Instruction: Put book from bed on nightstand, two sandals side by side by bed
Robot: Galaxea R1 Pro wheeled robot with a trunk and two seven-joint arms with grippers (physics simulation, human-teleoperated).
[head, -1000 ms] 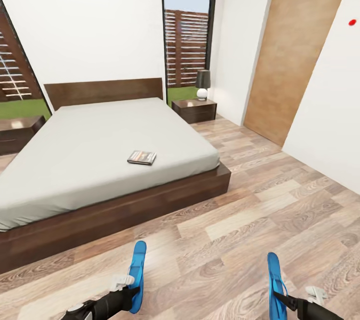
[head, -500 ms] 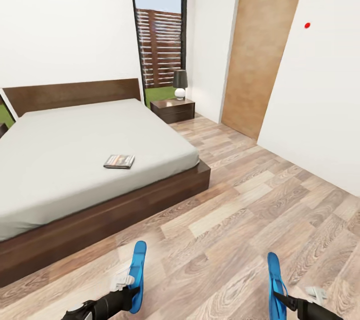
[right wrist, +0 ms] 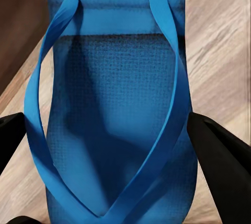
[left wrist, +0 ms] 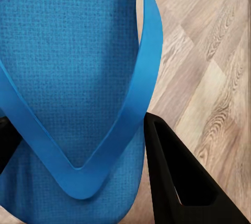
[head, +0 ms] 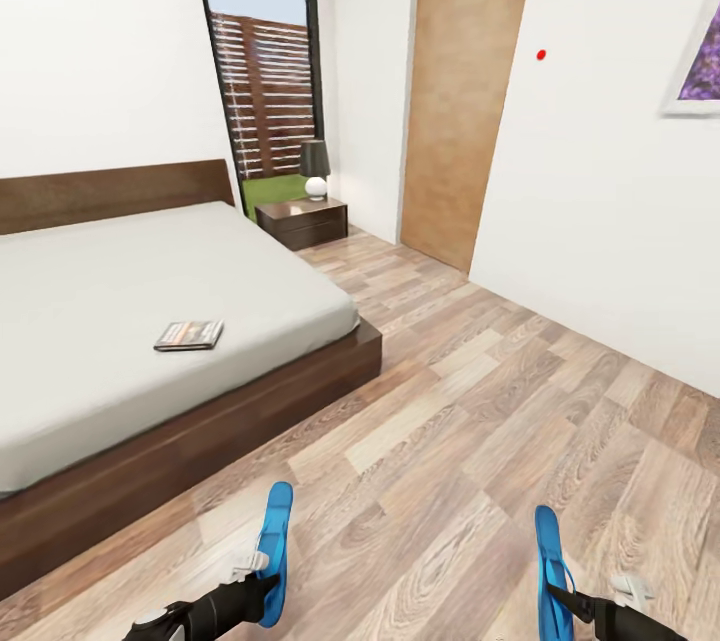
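Between black fingers (right wrist: 219,166), each gripper clamps a woven-textured blue sandal (right wrist: 115,119).

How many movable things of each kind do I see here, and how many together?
Bright blue flat sandals: 2, one in the left tool, one in the right tool
Thin dark paperback book: 1
Dark-shaded table lamp with a white base: 1
Total: 4
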